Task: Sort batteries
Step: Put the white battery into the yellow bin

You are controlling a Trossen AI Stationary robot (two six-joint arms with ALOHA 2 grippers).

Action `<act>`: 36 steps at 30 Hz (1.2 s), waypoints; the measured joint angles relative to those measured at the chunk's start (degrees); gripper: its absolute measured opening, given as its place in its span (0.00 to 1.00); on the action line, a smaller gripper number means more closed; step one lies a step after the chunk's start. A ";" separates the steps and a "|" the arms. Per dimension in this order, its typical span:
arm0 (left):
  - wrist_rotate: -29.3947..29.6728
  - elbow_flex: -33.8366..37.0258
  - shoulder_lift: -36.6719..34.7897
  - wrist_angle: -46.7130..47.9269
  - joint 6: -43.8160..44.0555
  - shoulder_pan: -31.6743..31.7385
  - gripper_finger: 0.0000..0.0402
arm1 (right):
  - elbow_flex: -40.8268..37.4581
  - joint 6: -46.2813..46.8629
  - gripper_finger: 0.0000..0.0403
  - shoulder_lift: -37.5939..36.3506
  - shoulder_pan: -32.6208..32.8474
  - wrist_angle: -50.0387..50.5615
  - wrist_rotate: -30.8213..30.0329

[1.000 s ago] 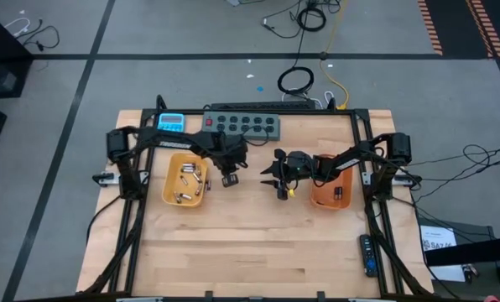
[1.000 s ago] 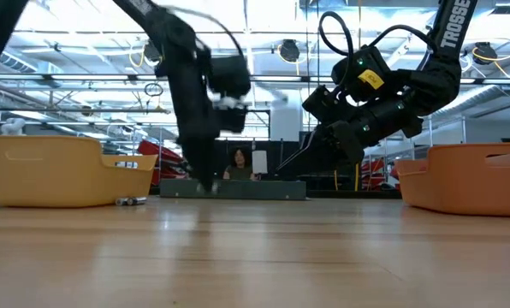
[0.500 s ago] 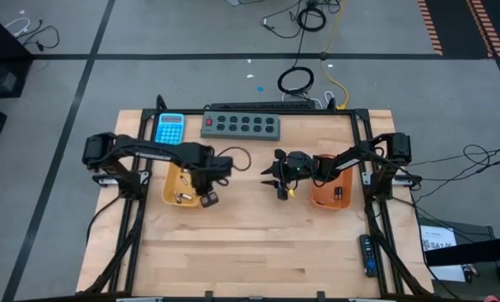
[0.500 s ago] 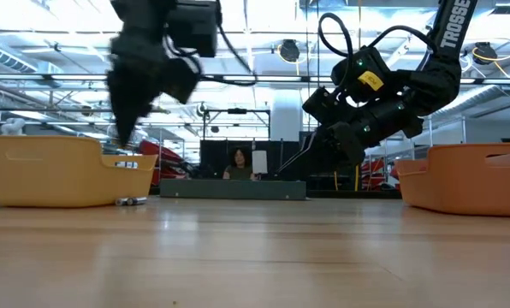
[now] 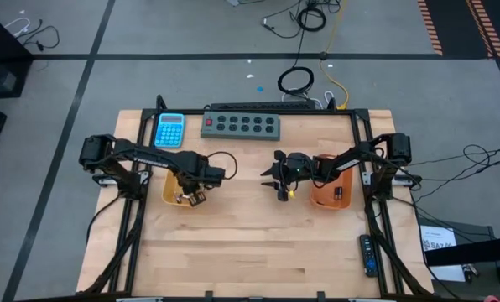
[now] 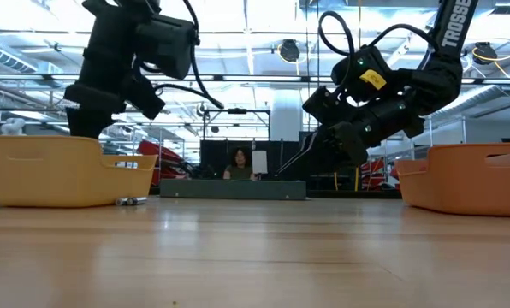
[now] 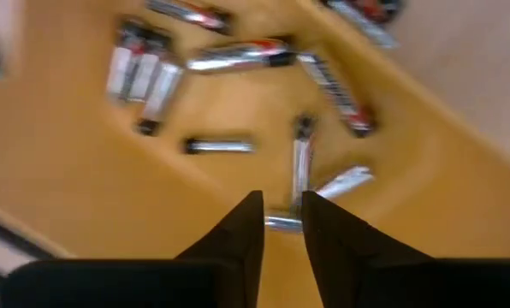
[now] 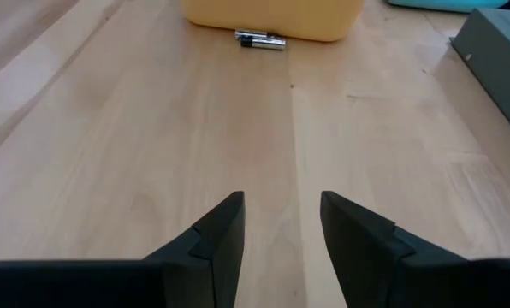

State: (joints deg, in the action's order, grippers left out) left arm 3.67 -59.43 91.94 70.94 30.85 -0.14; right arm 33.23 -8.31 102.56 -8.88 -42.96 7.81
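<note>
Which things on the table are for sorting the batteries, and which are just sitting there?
For the job:
- batteries in the yellow tray
- two loose batteries on the table beside that tray
- orange tray
- left gripper over the yellow tray
- right gripper above bare table

Just lying about:
- blue calculator
- grey power strip
- remote at the table's edge
</note>
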 joint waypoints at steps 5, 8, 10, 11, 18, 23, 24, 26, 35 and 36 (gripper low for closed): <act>6.03 -0.25 0.00 2.57 -2.93 -0.08 0.29 | 0.00 -0.10 0.36 0.00 -0.02 -0.02 0.00; 9.33 -0.46 0.00 3.37 -3.21 0.00 0.33 | 0.00 -0.12 0.36 0.00 0.00 -0.02 0.00; 11.31 -1.29 0.00 2.42 -4.45 0.20 0.34 | 0.00 -0.12 0.36 0.00 0.00 -0.02 0.00; 12.42 -1.91 0.00 1.48 -5.14 0.20 0.35 | 0.00 -0.14 0.36 0.00 0.00 -0.02 0.00; 14.43 -5.23 -0.07 -11.89 -14.92 0.29 0.35 | 0.00 -0.14 0.36 0.00 0.00 -0.04 -0.02; 6.16 -5.03 2.16 -20.26 -18.88 1.93 0.35 | -0.01 -0.14 0.36 0.00 0.00 -0.02 0.00; 3.79 -4.99 2.68 -21.40 -19.43 2.28 0.36 | 0.00 -0.12 0.36 0.00 0.00 -0.04 0.00; 0.55 -4.98 3.56 -23.39 -20.62 3.02 0.40 | -0.01 -0.14 0.36 0.00 0.00 0.00 0.00; -4.22 -4.98 8.98 -22.92 -22.66 6.54 0.60 | 0.00 -0.30 0.36 0.00 0.00 0.00 0.00; -5.18 -4.98 9.81 -22.11 -22.62 6.75 0.60 | 0.00 -0.32 0.36 0.00 0.00 0.00 0.00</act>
State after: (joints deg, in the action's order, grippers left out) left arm -1.51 -64.40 101.75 48.83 8.23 6.61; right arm 33.23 -8.62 102.56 -8.88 -42.96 7.81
